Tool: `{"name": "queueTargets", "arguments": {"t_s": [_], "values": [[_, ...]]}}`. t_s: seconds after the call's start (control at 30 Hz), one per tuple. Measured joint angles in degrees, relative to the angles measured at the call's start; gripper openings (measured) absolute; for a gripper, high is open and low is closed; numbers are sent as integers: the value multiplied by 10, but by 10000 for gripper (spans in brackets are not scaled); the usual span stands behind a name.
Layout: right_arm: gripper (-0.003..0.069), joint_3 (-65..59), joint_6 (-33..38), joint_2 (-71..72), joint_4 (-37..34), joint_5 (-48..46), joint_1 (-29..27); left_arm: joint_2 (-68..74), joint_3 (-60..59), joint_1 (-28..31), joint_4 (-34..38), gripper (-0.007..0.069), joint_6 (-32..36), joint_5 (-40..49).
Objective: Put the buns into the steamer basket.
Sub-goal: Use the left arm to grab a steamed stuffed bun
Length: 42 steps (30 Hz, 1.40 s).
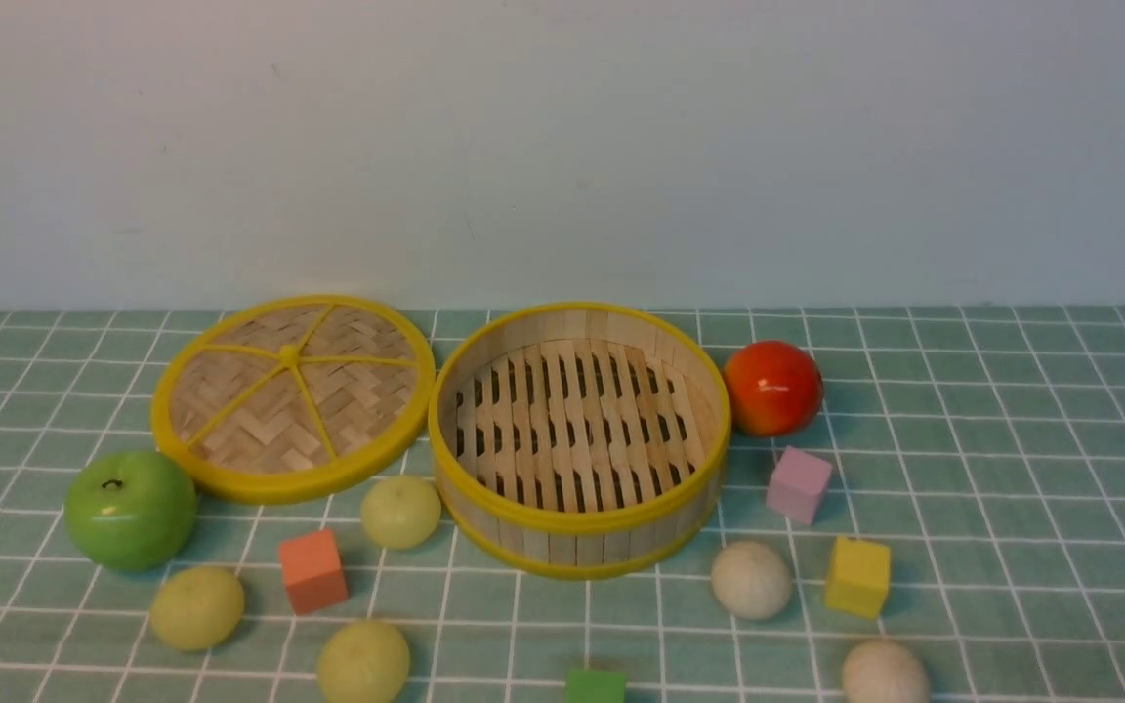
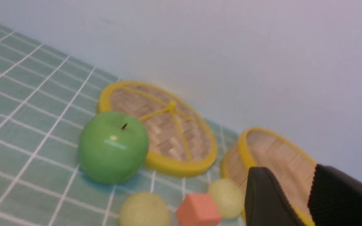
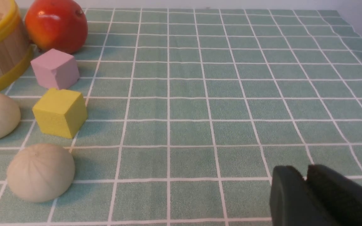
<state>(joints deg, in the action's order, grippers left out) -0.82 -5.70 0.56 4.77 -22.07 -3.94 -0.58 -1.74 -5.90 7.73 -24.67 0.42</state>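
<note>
Clutter rings the steamer basket point(image 1: 577, 527) at mid-bench: its flat lid point(image 1: 294, 395) lies just beside it on the left, a green apple point(image 1: 130, 510) sits close against the lid's near edge, and a red-orange fruit point(image 1: 772, 388) stands by the basket's far-right wall. All five buns lie outside the basket on the bench point(image 1: 1012, 469). One yellow-green bun point(image 1: 400, 512) is just beside the front-left wall, and two other yellow-green ones point(image 1: 196, 607) point(image 1: 363, 662) lie nearer, with an orange block point(image 1: 312, 570) between the three. Right of the basket, past a pink block point(image 1: 798, 484), one off-white bun point(image 1: 751, 580) lies beside a yellow block point(image 1: 856, 576), the other off-white one point(image 1: 884, 674) nearer still. The left hand point(image 2: 291, 171) points toward the basket, fingers parted, released and gripping nothing. The right hand point(image 3: 300, 171) hangs low over bare bench well right of the off-white pair — fingers slightly parted, grasping nothing.
</note>
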Motion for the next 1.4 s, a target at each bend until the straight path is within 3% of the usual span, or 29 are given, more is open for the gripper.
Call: {"name": "queueTargets", "arguments": {"t_s": [0.17,0.47,0.6,0.73,1.03,1.4], "values": [[114,0,0,0,0,0,0,0,1,0,4,238,-13,-96],[114,0,0,0,0,0,0,109,160,0,22,238,-57,-95],[114,0,0,0,0,0,0,229,272,0,19,238,-59,8],[114,0,0,0,0,0,0,340,308,0,6,238,-55,143],[114,0,0,0,1,0,0,531,327,0,-29,238,-20,196],[114,0,0,0,0,0,0,822,554,0,-60,238,15,419]]}}
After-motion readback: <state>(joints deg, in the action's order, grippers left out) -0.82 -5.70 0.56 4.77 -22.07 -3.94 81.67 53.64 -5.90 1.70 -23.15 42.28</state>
